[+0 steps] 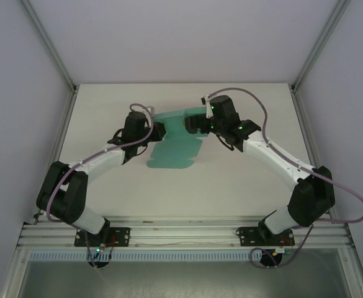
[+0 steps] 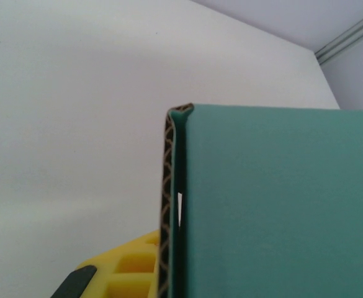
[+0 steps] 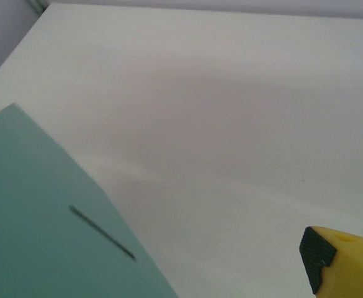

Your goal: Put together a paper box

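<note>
The teal-green paper box (image 1: 176, 148) lies as a partly folded sheet on the white table, between my two grippers. My left gripper (image 1: 155, 131) is at its left side. In the left wrist view a flap of the paper box (image 2: 274, 205) stands upright, folded double, with its corrugated edge against my yellow left finger (image 2: 126, 268); the other finger is hidden behind the card. My right gripper (image 1: 195, 124) sits at the sheet's upper right. In the right wrist view one yellow finger (image 3: 345, 261) shows far right, apart from the slotted teal panel (image 3: 38, 223) at lower left.
The white table (image 1: 243, 174) is walled by grey panels with aluminium posts at the back corners. An aluminium rail (image 1: 181, 236) at the near edge carries both arm bases. Bare tabletop (image 3: 218, 112) stretches beyond the right gripper.
</note>
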Robot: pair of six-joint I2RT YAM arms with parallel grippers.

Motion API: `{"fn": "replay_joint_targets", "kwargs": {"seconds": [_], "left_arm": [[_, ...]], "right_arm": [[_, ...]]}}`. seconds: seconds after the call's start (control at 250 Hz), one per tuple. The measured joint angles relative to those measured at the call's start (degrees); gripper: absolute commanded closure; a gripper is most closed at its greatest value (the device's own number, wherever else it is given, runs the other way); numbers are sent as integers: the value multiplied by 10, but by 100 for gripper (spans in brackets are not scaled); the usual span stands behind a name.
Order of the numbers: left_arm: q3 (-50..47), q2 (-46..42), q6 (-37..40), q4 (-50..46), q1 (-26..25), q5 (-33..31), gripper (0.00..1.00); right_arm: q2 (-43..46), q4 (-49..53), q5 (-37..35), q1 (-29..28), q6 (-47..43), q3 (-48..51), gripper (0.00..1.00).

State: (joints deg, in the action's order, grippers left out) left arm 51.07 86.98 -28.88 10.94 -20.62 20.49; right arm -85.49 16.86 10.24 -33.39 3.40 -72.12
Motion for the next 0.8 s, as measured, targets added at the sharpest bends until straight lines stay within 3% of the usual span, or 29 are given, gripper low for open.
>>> {"fn": "replay_joint_targets", "kwargs": {"seconds": [0.192,0.412,0.799], "left_arm": [[0,0,-16,4,0,-16,100],[0,0,-22,6,-1,-30,100],[0,0,-22,6,-4,-32,100]], "right_arm": [[-14,-88,-100,-30,21,21,1],[6,-93,-157,-47,36,39,0],[269,-5,-162,-16,72,175,0]]}}
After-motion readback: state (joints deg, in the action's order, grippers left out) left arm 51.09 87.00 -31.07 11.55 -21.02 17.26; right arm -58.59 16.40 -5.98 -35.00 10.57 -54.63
